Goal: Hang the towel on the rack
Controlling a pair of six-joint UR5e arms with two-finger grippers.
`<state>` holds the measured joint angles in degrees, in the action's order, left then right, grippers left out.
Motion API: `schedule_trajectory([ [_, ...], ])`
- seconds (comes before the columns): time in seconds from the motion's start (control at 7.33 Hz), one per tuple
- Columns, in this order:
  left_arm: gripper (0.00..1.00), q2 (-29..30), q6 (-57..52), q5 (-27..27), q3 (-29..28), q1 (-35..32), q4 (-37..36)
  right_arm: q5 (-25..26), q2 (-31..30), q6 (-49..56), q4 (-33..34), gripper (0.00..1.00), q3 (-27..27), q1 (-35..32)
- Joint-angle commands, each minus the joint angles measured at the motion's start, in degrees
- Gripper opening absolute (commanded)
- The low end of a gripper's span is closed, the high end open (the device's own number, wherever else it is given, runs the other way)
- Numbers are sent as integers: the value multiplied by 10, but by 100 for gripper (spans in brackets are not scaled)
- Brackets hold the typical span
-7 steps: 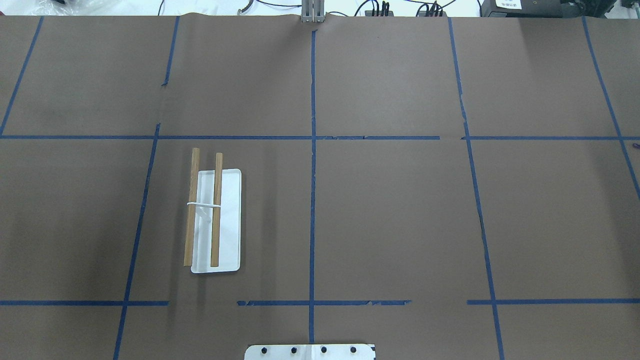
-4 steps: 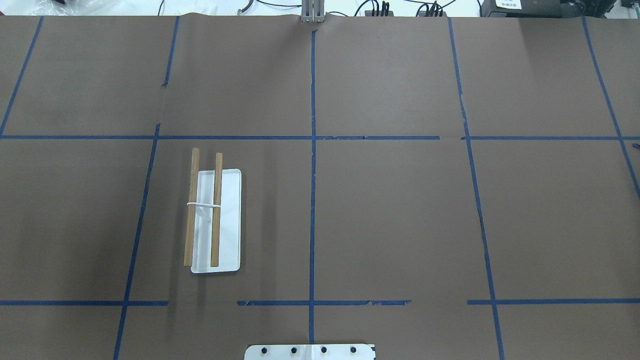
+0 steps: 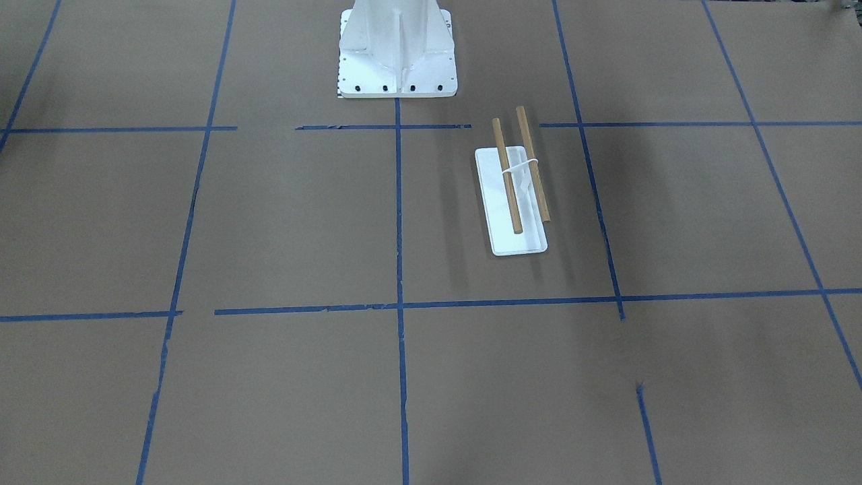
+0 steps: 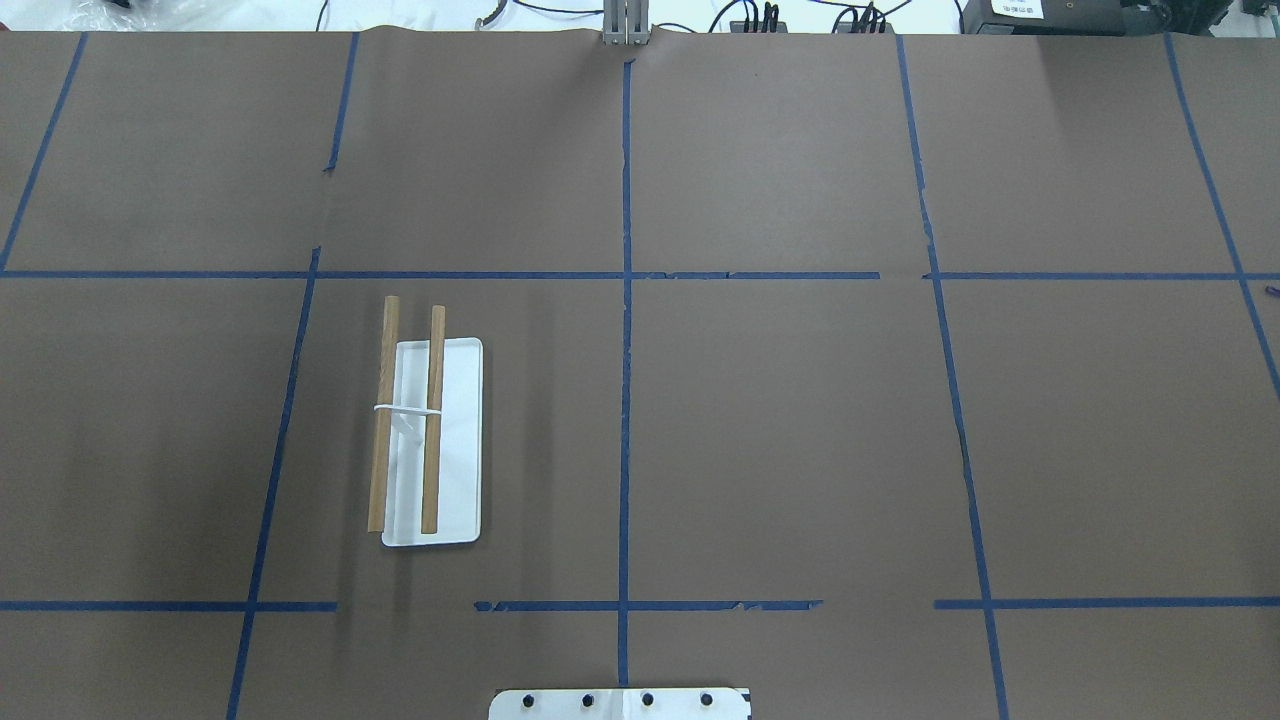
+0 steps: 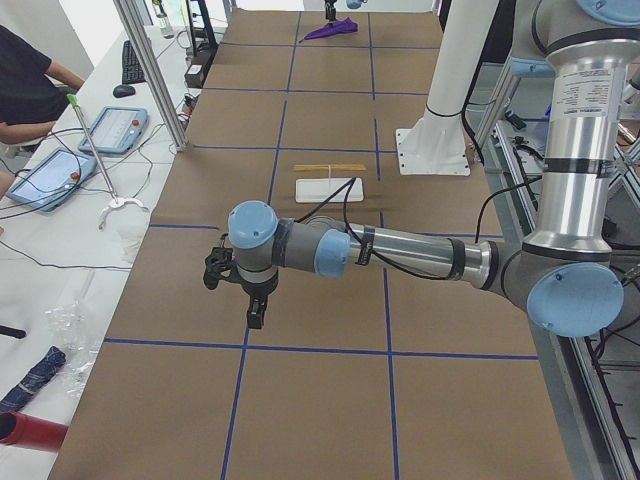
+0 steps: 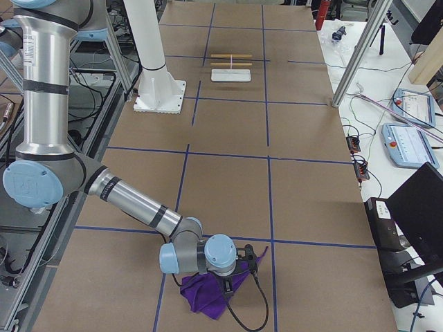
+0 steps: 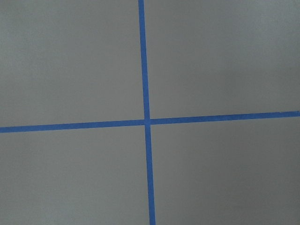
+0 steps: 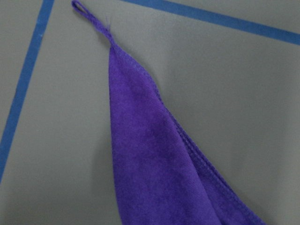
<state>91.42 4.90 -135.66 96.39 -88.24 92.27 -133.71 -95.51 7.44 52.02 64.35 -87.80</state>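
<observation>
overhead: looked forward and down | front: faced back, steep | both shared the rack (image 4: 432, 440) | sides: looked along the table (image 5: 320, 400) | wrists: were close above it

The desk (image 4: 800, 420) is covered in brown paper crossed by a grid of blue tape lines (image 4: 626, 400). In the overhead view a white pedestal (image 4: 620, 704) with a row of dark bolt holes sits at its 6 o'clock edge. In the left side view, around 10 o'clock, a person (image 5: 25, 85) in a black shirt is beside two blue-edged tablets (image 5: 112, 128) and a keyboard (image 5: 131, 60); in the right side view a black laptop (image 6: 419, 207) stands just past 3 o'clock.
</observation>
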Motion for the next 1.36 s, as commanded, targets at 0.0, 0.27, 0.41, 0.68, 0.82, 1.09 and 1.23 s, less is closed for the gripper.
schedule_trajectory([
  [0.0, 100, 1, 2, -9, 4, 0, -1, 2, -5, 5, 0, 100, -17, 10],
  [0.27, 100, 1, 2, -9, 5, 0, -1, 20, -18, 11, 0, 100, -22, 10],
  [0.41, 100, 1, 2, -10, 5, 0, -1, 34, -18, 27, 2, 100, -31, 11],
  [0.68, 100, 1, 2, -10, 5, 0, -1, 44, -17, 31, 2, 100, -39, 11],
  [0.82, 100, 1, 2, -10, 6, 0, 0, 44, -17, 30, 2, 100, -41, 12],
  [1.09, 100, 1, 2, -10, 6, 0, 0, 41, -16, 28, 0, 71, -43, 12],
  [1.23, 100, 2, 2, -10, 6, 0, 0, 41, -15, 31, 1, 12, -43, 13],
])
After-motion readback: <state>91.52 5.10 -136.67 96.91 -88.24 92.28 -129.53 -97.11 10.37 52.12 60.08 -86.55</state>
